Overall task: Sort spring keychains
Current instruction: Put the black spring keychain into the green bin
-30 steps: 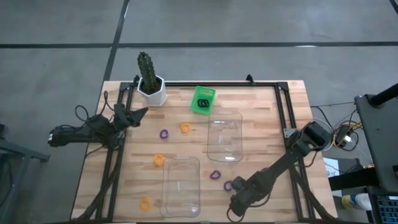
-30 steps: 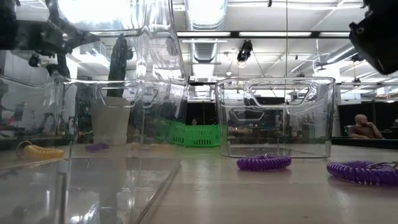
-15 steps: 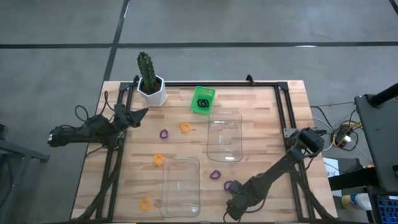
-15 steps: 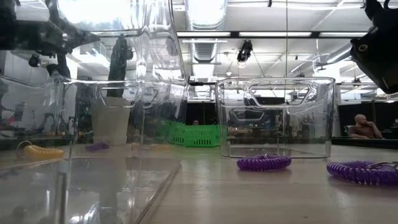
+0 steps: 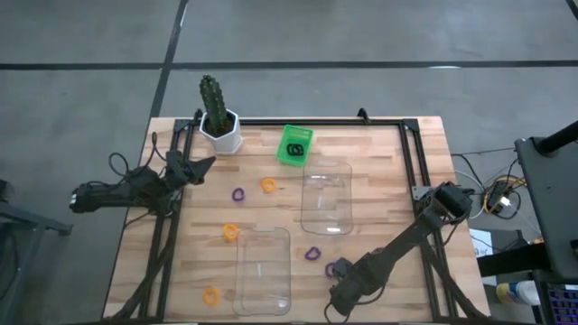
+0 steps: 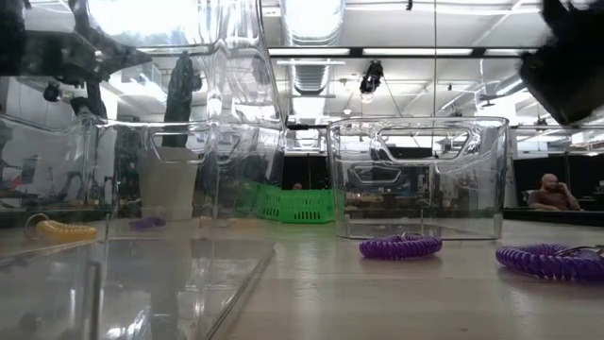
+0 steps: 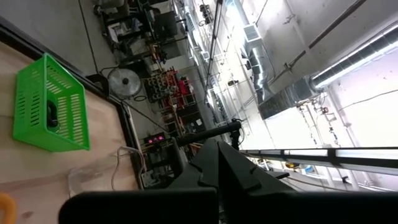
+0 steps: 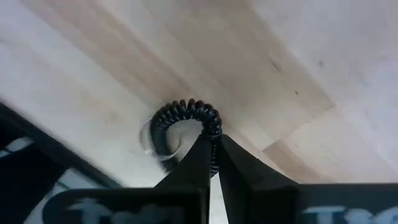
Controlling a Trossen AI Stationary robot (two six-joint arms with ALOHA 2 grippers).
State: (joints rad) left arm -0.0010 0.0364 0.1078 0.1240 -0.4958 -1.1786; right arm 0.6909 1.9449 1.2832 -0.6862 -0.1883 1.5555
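Right hand (image 8: 211, 163) pinches a black spring keychain (image 8: 180, 124) at the table (image 8: 298, 74).

keychains: black coil (image 8: 185, 127) pinched; purple (image 5: 238, 194), orange (image 5: 231, 233) flat, scattered

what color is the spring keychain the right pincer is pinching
Black. The right pincer grips a black spring keychain, clearest in the right wrist view.

Overhead, table-level, two wrist views — close
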